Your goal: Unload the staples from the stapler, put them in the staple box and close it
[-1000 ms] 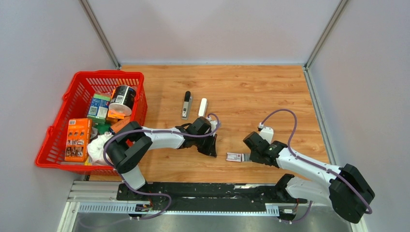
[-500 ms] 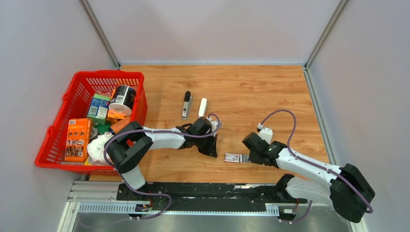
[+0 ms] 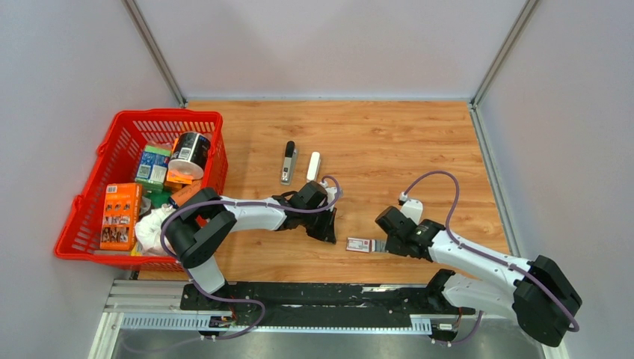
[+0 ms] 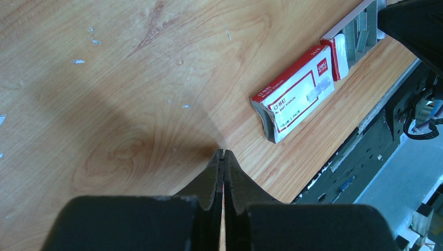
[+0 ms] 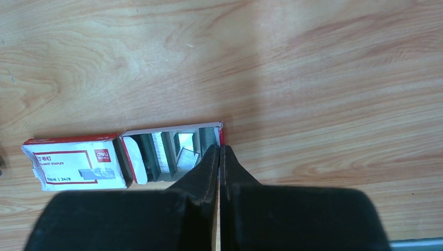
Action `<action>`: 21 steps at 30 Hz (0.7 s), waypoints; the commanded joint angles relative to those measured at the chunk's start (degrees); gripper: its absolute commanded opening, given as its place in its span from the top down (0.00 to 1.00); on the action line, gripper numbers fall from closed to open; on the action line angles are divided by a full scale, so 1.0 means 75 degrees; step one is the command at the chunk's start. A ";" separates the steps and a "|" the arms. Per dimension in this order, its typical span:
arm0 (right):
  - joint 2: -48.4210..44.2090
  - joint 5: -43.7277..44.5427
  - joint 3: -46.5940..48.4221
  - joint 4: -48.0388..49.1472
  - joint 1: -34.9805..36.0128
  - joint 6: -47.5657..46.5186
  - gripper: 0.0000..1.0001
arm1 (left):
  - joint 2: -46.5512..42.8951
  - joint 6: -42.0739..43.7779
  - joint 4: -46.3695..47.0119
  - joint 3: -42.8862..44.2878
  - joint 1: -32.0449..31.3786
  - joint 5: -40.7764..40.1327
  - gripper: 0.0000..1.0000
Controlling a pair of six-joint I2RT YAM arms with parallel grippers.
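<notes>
The white stapler body (image 3: 313,165) lies on the wooden table beyond my left arm. Its grey metal inner piece with a black tip (image 3: 288,162) lies apart, just left of it. Neither shows in the wrist views. My left gripper (image 3: 324,226) (image 4: 223,152) is shut just above bare wood, and I see nothing held in it. My right gripper (image 3: 382,245) (image 5: 220,147) is shut at the red end wall of the staple box's pulled-out tray (image 5: 175,151), with that wall running in between the tips. Strips of staples (image 5: 186,156) lie in the tray.
The red-and-white staple box sleeve (image 5: 76,162) (image 4: 295,99) (image 3: 359,244) lies between the two grippers near the table's front edge. A red basket (image 3: 166,114) full of packets and a tin stands at the left. Grey walls close the table on three sides.
</notes>
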 commanded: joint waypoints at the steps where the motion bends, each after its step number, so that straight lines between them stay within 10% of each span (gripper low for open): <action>1: -0.0194 0.0055 -0.0096 -0.0150 0.0052 0.0235 1.00 | -0.0030 -0.0077 0.0187 0.0037 -0.0073 -0.0010 1.00; 21: -0.0007 -0.0122 -0.0085 0.0319 0.0145 0.0411 1.00 | 0.0158 -0.0136 0.0187 0.0178 -0.0237 -0.0034 1.00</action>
